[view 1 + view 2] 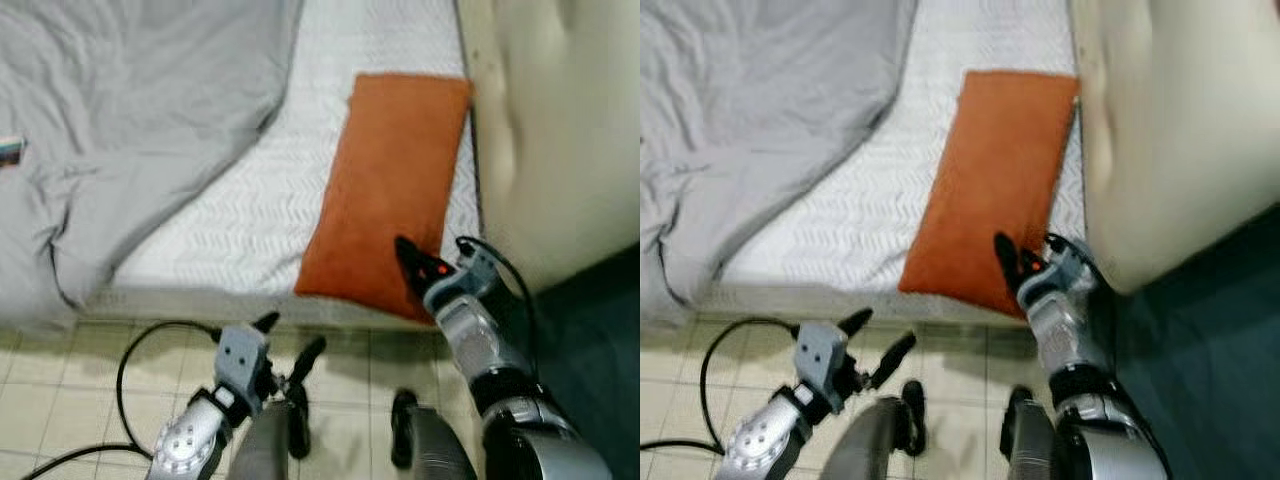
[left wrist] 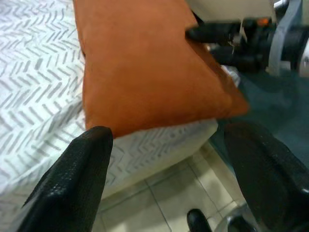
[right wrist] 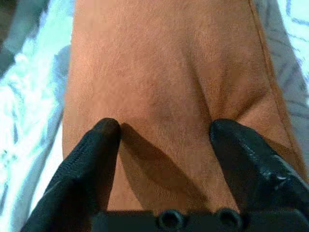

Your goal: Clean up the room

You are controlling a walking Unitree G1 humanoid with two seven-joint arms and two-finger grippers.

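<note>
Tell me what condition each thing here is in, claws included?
Orange pillow: flat on the mattress, near corner overhanging the edge.
Grey blanket: rumpled, draping off the bed.
Mattress: partly uncovered.
Right claw: open, fingers pressing into the pillow.
Left claw: open, over the floor tiles.

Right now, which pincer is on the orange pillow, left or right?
The right pincer: its open fingers press into the orange pillow near the corner at the bed's edge. The left pincer hangs open over the floor tiles, short of the mattress.
</note>
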